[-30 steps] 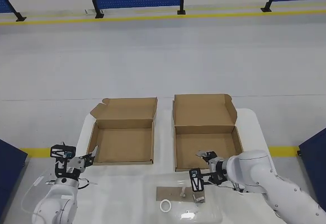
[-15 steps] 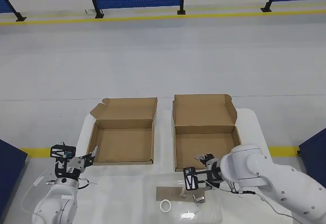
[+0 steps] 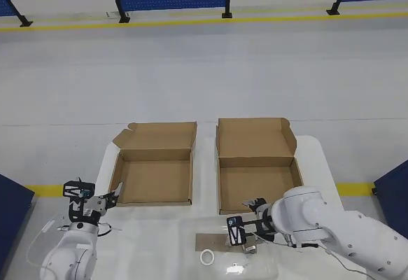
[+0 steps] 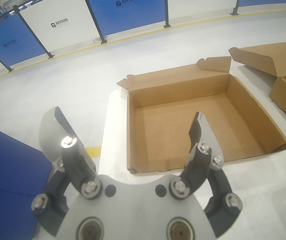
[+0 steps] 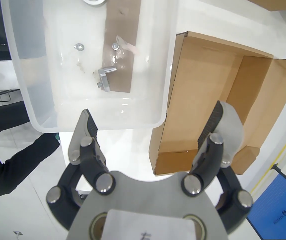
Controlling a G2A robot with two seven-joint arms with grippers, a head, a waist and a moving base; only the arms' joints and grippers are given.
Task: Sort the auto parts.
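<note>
Top view is showing a white table (image 3: 155, 224) carrying two open brown cardboard boxes side by side, the left cardboard box (image 3: 155, 180) and the right cardboard box (image 3: 256, 178), both lying empty with their lids folded back. A clear plastic bin (image 5: 15, 51) is sitting just in front of the right cardboard box, near the table's front edge. Inside it, a white plastic ring (image 5: 93, 1) is lying flat beside a long brown cardboard strip (image 5: 123, 26), a silver metal bracket with a short pin (image 5: 104, 81) is resting partly on that strip, and two small silver bolts (image 5: 79, 47) are lying apart from each other between the ring and the bracket. The right gripper (image 5: 153, 116) is hanging above the bin's end rim, next to the right box's front wall, its jaws spread wide and gripping nothing. The left gripper (image 4: 128, 114) is hovering near the left box's front corner, likewise gaping wide and carrying nothing.
</note>
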